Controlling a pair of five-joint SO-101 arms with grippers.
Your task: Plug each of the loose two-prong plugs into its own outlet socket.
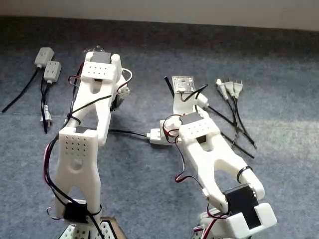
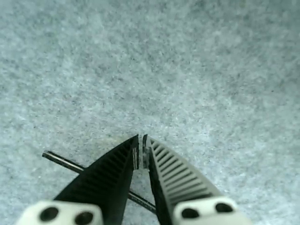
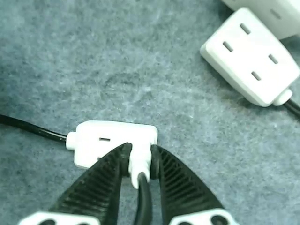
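The right gripper (image 3: 139, 152) is closed on a white two-prong plug (image 3: 140, 165), one black ribbed finger on each side of it. The plug's black lead runs back between the fingers. The plug's front end meets the side of a small white outlet socket (image 3: 110, 140) at lower centre of the right wrist view. Whether its prongs are fully seated cannot be told. A black cable leaves that socket toward the left edge. A second white outlet socket (image 3: 251, 56) with two pairs of slots lies apart at upper right.

In the high view the held socket (image 1: 157, 135) lies at mid-frame on the grey worktop (image 1: 279, 164), at the tip of the right arm (image 1: 209, 149). Three loose plugs (image 1: 229, 88) lie side by side at upper right, their black leads trailing down the frame. Two more outlet sockets (image 1: 47, 63) lie at upper left, and a small plug (image 1: 47, 117) lies below them.

The left gripper (image 2: 141, 152) holds nothing, its fingertips almost touching with only a thin slit between. It points down at the worktop, where a black cable (image 2: 63, 161) passes under its fingers.
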